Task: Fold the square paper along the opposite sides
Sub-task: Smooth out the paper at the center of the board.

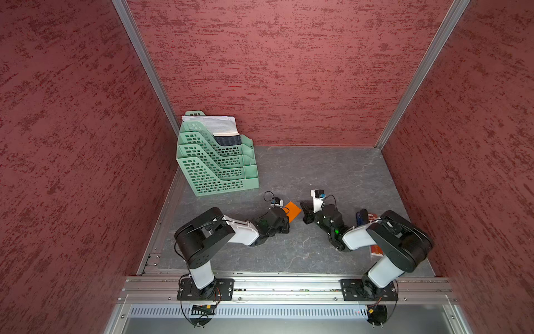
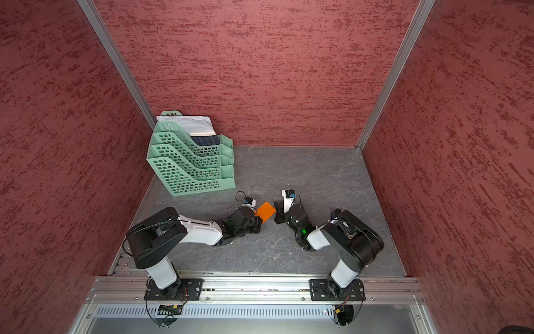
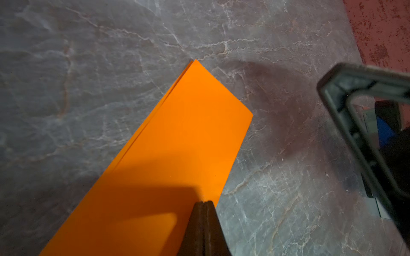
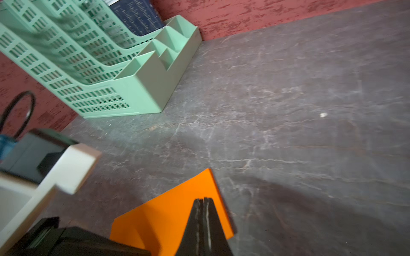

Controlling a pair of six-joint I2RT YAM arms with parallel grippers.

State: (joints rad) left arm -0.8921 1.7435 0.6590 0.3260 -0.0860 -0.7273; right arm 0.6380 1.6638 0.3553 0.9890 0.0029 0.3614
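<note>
The square paper point(image 1: 292, 211) point(image 2: 265, 213) is bright orange and lies on the grey table between my two arms. It is folded double, and its two layers show along one long edge in the left wrist view point(image 3: 177, 144). My left gripper point(image 3: 203, 202) is shut, its tip over the paper close to one long edge, with nothing between the jaws. My right gripper point(image 4: 203, 199) is also shut, its tip over the paper point(image 4: 173, 210) near the opposite end. In both top views the left gripper point(image 1: 287, 215) covers the paper's near-left part and the right gripper point(image 1: 302, 209) meets its right corner.
A green slotted file rack point(image 1: 213, 162) point(image 4: 142, 88) with white printed sheets point(image 1: 213, 123) stands at the back left. A dark blue object point(image 1: 361, 217) and a red-and-white item point(image 1: 377, 250) lie by the right arm. Red walls close in three sides.
</note>
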